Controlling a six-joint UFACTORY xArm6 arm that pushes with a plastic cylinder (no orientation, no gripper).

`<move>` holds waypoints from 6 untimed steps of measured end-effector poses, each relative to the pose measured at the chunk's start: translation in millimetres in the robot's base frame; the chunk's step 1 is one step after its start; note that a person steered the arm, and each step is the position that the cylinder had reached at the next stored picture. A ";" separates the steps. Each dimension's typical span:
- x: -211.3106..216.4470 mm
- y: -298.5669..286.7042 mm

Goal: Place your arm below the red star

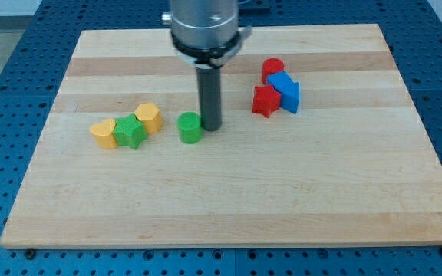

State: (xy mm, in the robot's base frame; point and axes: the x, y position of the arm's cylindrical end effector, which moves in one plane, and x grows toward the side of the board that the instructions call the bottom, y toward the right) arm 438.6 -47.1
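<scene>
The red star (265,101) lies right of the board's middle, touching a blue block (285,91) on its right, with a red round block (273,69) just above them. My tip (212,126) rests on the board to the left of the red star and a little lower, right beside a green round block (189,127) on its left.
A yellow block (103,133), a green star (130,132) and another yellow block (149,117) sit in a cluster at the left. The wooden board (229,199) lies on a blue perforated table.
</scene>
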 end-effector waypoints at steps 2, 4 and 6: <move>0.0 -44.9; 0.0 -46.8; 34.3 45.4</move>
